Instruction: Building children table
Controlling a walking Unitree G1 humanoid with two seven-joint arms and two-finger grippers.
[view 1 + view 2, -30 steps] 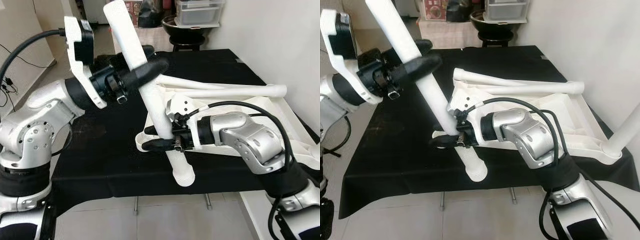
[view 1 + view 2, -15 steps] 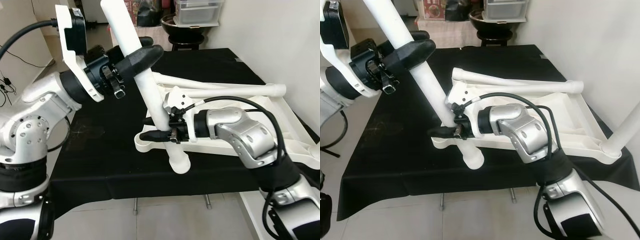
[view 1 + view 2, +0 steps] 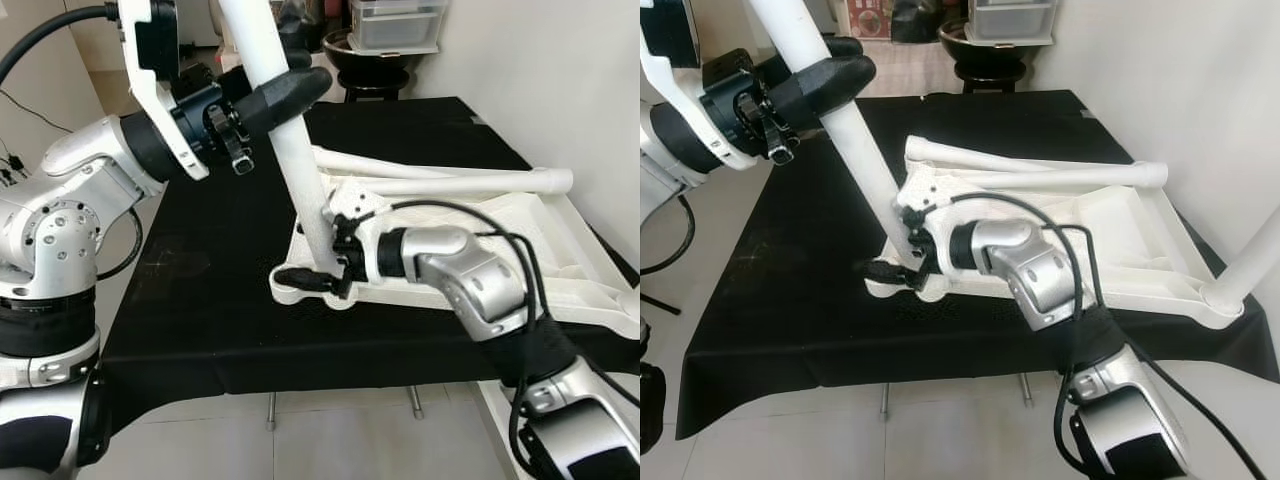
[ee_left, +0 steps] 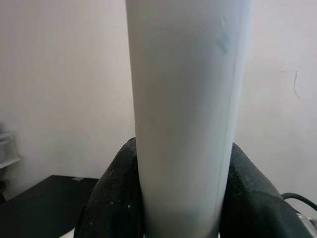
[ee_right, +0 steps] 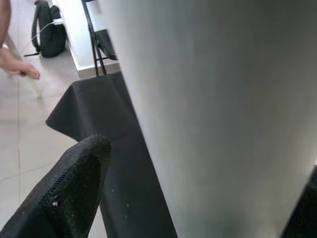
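Your left gripper (image 3: 285, 88) is clamped high on the one long white plastic tube leg (image 3: 290, 150) you are fitting, its two black fingers (image 4: 111, 198) pressed against either side. Your right gripper (image 3: 320, 272) is open around the same leg at its foot, which is held free in front of the near edge of the white plastic child's tabletop (image 3: 480, 225) lying upside down on the black cloth-covered table (image 3: 200, 300). The leg stands tilted, leaning away toward your left. Two more white legs (image 3: 450, 183) lie flat across the tabletop; a third (image 3: 1250, 262) rises from its near right corner.
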